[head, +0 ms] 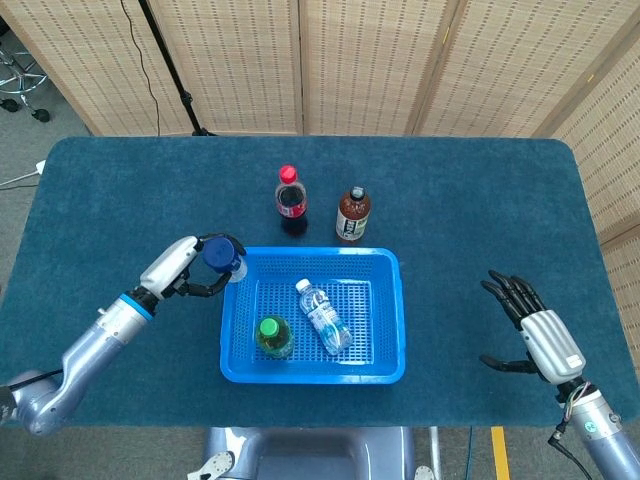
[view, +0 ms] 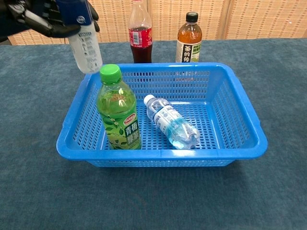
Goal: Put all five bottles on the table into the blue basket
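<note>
Blue plastic, the basket (head: 385, 318) already holds a green-capped bottle (view: 118, 109) standing and a clear water bottle (view: 171, 122) lying flat. The left robot hand (head: 190, 270) grips a blue-capped bottle (view: 84, 42) above the basket's far-left rim, probably for dropping in. The cola bottle (head: 290, 199) and tea bottle (head: 352, 213) wait on the table (head: 480, 210) behind. The right robot hand (head: 530, 325) hovers spread, holding nothing.

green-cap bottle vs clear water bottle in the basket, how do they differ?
Pose: the green-cap bottle stands upright; the water bottle lies on its side.
Contents: the green-cap bottle holds yellow-green liquid; the water bottle looks clear.
Cap: green against white.
Place: the green-cap bottle is near the basket's front left; the water bottle lies mid-floor.
Both are inside the basket, held by neither hand.
</note>
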You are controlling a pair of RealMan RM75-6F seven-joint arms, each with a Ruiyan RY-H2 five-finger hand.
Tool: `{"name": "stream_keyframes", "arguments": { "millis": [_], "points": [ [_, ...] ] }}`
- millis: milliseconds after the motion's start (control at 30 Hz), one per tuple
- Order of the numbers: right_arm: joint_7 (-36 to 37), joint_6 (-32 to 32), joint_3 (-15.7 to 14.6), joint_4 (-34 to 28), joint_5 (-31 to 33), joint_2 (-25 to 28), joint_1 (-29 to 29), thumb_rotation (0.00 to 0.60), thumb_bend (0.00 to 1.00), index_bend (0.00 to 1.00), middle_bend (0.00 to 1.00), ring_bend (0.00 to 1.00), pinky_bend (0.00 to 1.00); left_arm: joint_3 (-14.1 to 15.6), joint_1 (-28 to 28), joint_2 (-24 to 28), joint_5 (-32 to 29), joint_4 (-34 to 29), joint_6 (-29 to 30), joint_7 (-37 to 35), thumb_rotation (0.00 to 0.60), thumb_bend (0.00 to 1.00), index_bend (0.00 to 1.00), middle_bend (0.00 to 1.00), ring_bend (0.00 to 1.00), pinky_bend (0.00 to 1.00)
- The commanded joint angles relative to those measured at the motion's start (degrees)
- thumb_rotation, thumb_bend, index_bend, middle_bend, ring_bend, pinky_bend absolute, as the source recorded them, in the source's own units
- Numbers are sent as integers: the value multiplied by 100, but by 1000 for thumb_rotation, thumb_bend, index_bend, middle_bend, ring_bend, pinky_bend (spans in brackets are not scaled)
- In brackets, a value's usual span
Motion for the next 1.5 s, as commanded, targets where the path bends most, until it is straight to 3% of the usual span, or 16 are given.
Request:
{"name": "stream_keyframes", "arguments": {
  "millis": [33,167,233,267,300,367,400,700,867,1033,1200,1333,1500],
  "points": [
    [7,3,0,6,7,5,-4,600,0,0,0,0,0,111,-229,-547,-333,197,-218,321,600,538,609,458,288,270],
    [44,12,9,20,48,21,-20,600,0,0,0,0,0,144,-440,-1121,-626,570,-355,691,600,537,606,456,280,270],
    [51,21,17,25,67,27,-29,600,0,0,0,0,0,178,-512,-1286,-741,694,-408,931,600,527,575,410,238,267],
    [53,20,18,25,71,28,-30,600,0,0,0,0,0,191,-533,-1306,-774,708,-447,982,600,515,503,326,171,235],
    [55,19,19,26,73,29,-30,600,0,0,0,0,0,196,-549,-1315,-810,711,-477,1017,600,494,354,197,94,159],
    [67,9,21,26,80,33,-27,600,0,0,0,0,0,269,-631,-1248,-800,645,-704,1046,600,458,97,34,7,33],
    [67,8,20,26,80,34,-28,600,0,0,0,0,0,271,-632,-1238,-775,639,-687,1056,600,439,11,0,0,0],
    [42,42,-1,-6,20,42,-38,600,0,0,0,0,0,304,-418,-878,26,437,-126,263,600,291,0,0,0,0],
    [40,71,4,12,8,31,-45,600,0,0,0,0,0,326,-176,-588,187,409,421,335,600,214,0,0,0,0],
    [58,42,89,124,127,40,-21,600,0,0,0,0,0,390,145,-85,217,161,890,660,600,209,0,0,0,0],
    [143,-252,363,442,552,53,144,600,0,0,0,0,0,580,548,676,312,-211,1279,1026,600,208,0,0,0,0],
    [-41,-645,692,463,1058,93,348,600,0,0,0,0,0,689,976,1127,231,-355,1789,1658,600,209,0,0,0,0],
    [648,-1280,882,541,1148,166,793,600,0,0,0,0,0,833,1483,1448,-334,-635,2209,2842,600,208,0,0,0,0]
  ]
}}
